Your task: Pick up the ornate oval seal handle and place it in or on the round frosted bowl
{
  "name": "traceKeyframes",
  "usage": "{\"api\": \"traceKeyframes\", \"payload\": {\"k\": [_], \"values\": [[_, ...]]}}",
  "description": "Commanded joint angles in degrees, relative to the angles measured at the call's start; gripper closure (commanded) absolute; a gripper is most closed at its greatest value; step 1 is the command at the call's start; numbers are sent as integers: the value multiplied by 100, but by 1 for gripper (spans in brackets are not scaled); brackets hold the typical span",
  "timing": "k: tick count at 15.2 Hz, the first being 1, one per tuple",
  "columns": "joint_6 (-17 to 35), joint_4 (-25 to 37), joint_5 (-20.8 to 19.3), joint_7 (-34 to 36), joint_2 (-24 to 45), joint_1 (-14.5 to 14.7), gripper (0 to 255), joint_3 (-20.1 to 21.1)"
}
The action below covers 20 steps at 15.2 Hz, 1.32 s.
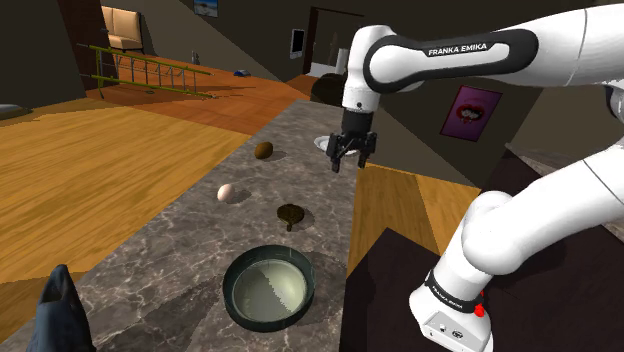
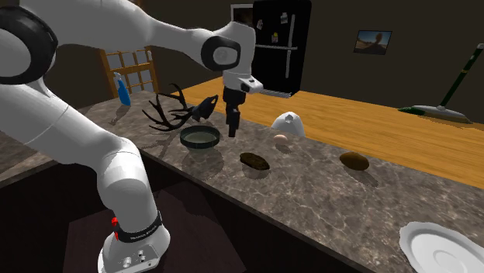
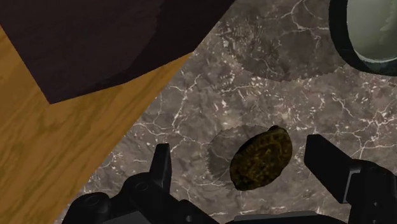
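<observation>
The ornate oval seal handle (image 1: 291,213) (image 2: 254,161) is dark brown and lies on the marble counter (image 1: 180,250). In the wrist view the seal handle (image 3: 261,158) sits below and between the fingers, nearer one finger (image 3: 327,159); neither finger touches it. My gripper (image 1: 349,163) (image 2: 232,130) (image 3: 245,168) hangs open, well above the counter. The round bowl (image 1: 268,288) (image 2: 200,139) (image 3: 372,32) has a dark rim and a pale frosted inside. It stands a short way from the handle, toward the stand end of the counter.
An egg-like ball (image 1: 228,192) (image 2: 281,139) and a second brown oval (image 1: 263,150) (image 2: 354,160) lie further along the counter. A white plate (image 2: 446,248) sits at the far end. Dark antlers (image 2: 167,112) and a blue spray bottle (image 2: 122,91) stand beyond the bowl. The counter edge drops to wood floor (image 3: 57,159).
</observation>
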Motion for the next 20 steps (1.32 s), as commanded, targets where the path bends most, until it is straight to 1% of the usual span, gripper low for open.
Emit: {"api": "traceKeyframes", "payload": {"k": [1, 8, 15, 16, 20], "values": [[346, -20, 123, 256, 352, 2, 0, 98], [1443, 169, 464, 1035, 1744, 18, 0, 359], [2358, 724, 711, 1721, 3287, 69, 0, 488], [2410, 774, 725, 1763, 3394, 75, 0, 490], [2722, 631, 760, 1748, 3558, 110, 0, 519]]}}
